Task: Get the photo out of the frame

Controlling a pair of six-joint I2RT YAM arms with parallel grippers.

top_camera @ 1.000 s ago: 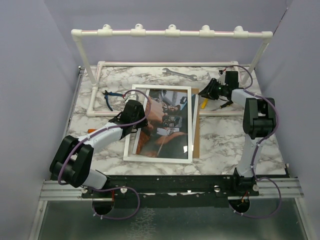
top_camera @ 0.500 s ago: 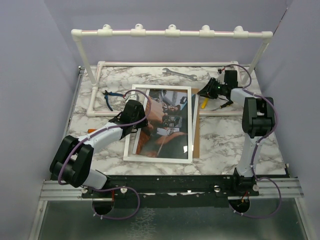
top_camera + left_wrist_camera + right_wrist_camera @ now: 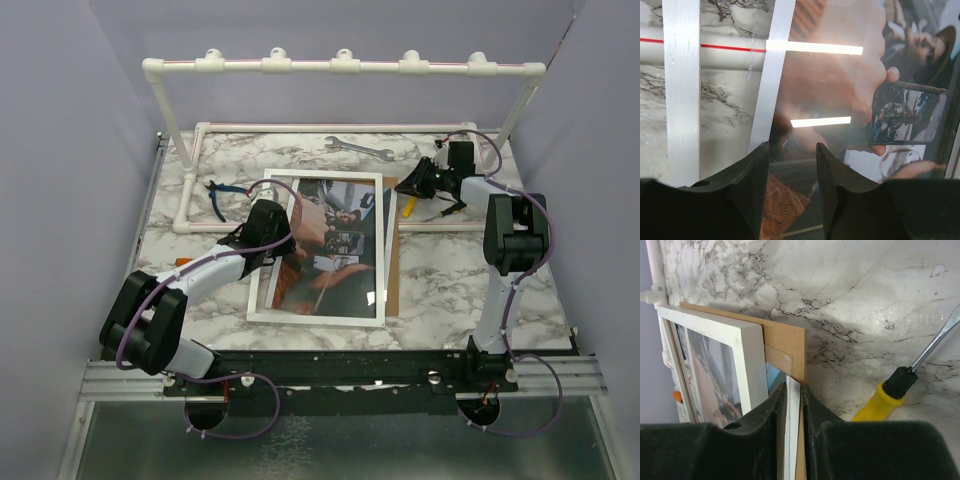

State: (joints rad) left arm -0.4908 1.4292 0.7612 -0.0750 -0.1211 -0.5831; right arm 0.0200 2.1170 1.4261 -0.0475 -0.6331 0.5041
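Observation:
The frame [image 3: 315, 317] lies flat mid-table, white border up. The photo [image 3: 335, 235], a dark reddish scene with teal patches, lies in it under glossy glass. It also shows in the left wrist view [image 3: 900, 115]. A brown backing board [image 3: 392, 270] sticks out past the frame's right side. My left gripper [image 3: 280, 238] is open, its jaws [image 3: 792, 150] low over the glass near the frame's left side. My right gripper [image 3: 414, 186] is at the far right corner. Its jaws [image 3: 794, 387] pinch a thin white sheet edge, apparently the photo, against the board [image 3: 785, 342] beside the frame's border [image 3: 752, 365].
A yellow-handled screwdriver [image 3: 408, 206] lies just right of my right gripper and shows in the right wrist view [image 3: 900, 385]. A wrench [image 3: 358, 148] lies behind the frame and pliers [image 3: 218, 195] to its left. A white pipe rack [image 3: 340, 66] spans the back.
Almost nothing. My right gripper has shifted very slightly at the board's far corner. The left arm, the frame and the photo have not moved.

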